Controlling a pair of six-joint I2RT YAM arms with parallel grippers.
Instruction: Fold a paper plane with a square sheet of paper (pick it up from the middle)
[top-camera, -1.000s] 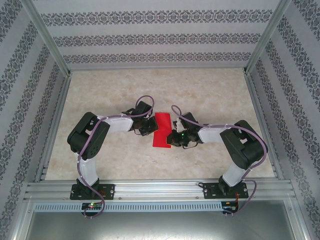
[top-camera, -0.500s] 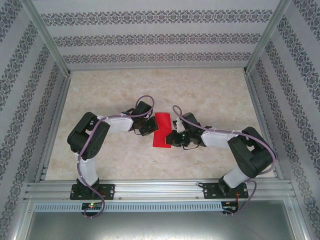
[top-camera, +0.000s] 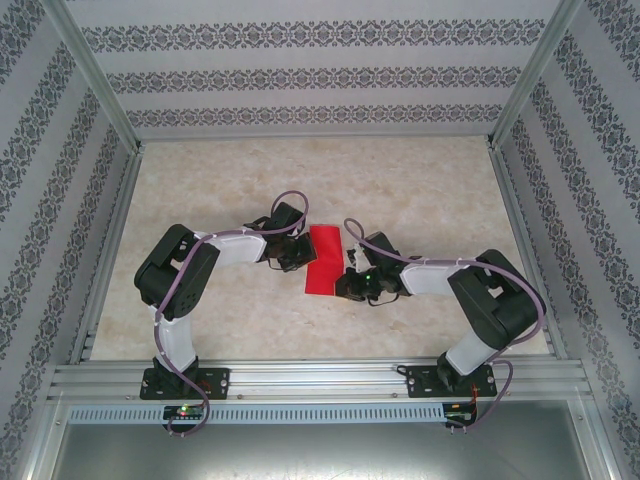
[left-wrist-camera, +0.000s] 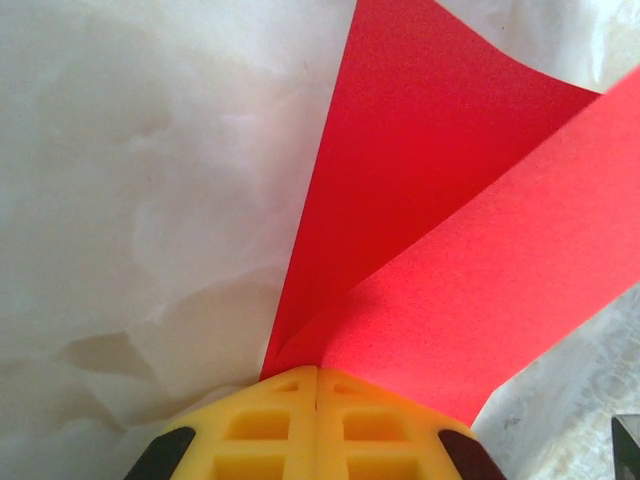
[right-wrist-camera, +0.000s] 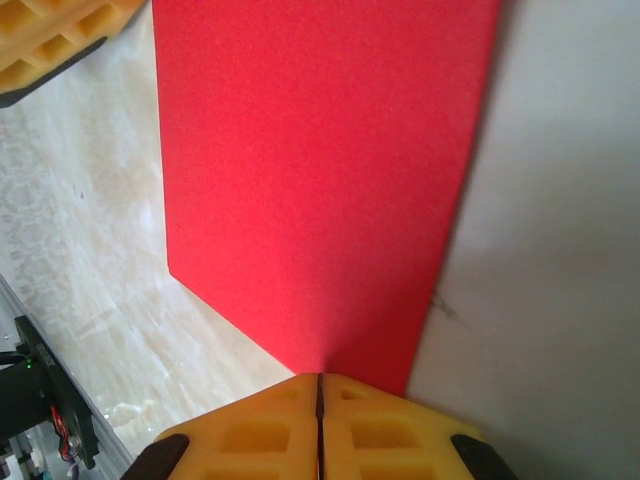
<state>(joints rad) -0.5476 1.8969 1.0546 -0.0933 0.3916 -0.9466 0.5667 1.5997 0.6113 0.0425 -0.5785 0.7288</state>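
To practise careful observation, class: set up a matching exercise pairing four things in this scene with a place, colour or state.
1 left gripper
2 right gripper
3 sheet of paper
4 table

A pale, marbled
B red, folded over
C closed on the paper's right edge
D closed on the paper's left edge

Pairs: 1-D, 2-C, 3-B, 4-A

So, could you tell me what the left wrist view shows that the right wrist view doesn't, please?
Left wrist view: the red sheet of paper splits into two layers fanning apart from the shut left gripper pinching it. Right wrist view: the sheet looks flat, its near edge pinched by the shut right gripper, with the left gripper's finger at top left. Both: red paper clamped between yellow fingers above the marbled table.
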